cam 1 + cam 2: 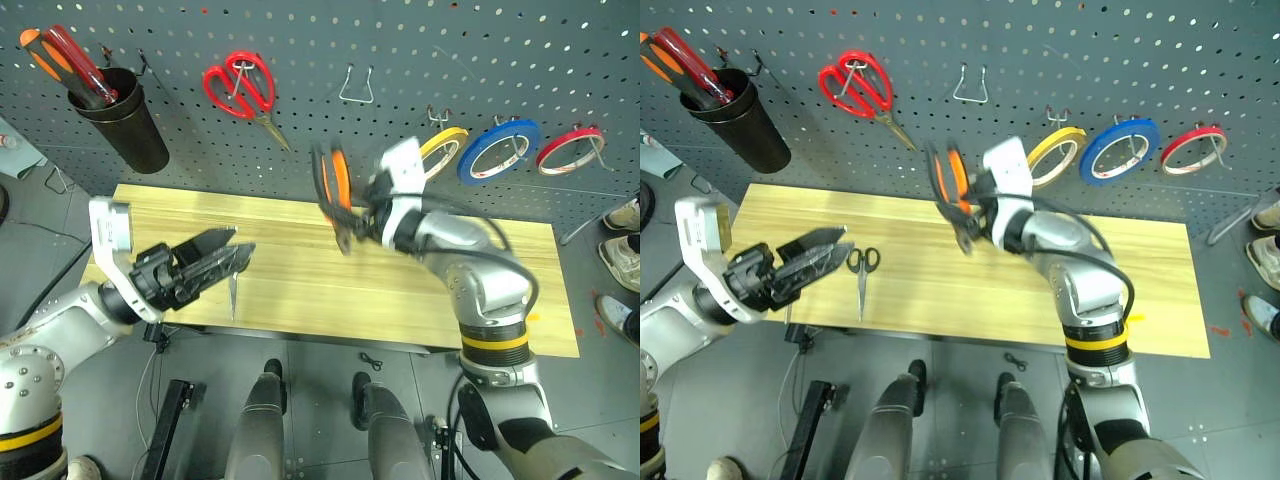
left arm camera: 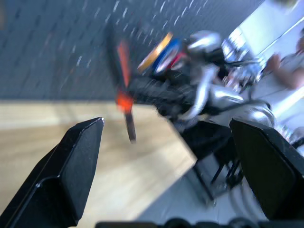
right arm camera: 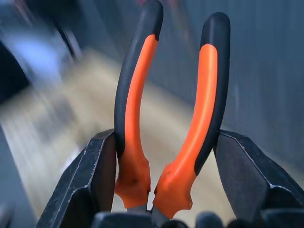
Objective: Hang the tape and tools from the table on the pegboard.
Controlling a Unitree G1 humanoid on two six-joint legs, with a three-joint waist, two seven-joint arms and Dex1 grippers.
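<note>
Below the pegboard (image 1: pixel 940 25), the right gripper (image 3: pixel 156 190) clamps the pliers (image 3: pixel 166 109) at their rubbery handles, rigid and probably jaw-heavy, left gripper (image 1: pixel 825 250) spread empty.

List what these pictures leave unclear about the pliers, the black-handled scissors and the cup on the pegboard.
- Pliers: jaw end hidden below the right gripper in the right wrist view; motion-blurred in both eye views.
- Black-handled scissors: in the left eye view the left gripper covers the handles, leaving a blade showing.
- Black cup: its tools' lower ends are hidden inside; the right eye view's left edge crops the handles.
- Left wrist view: motion blur smears the tape rings.
</note>
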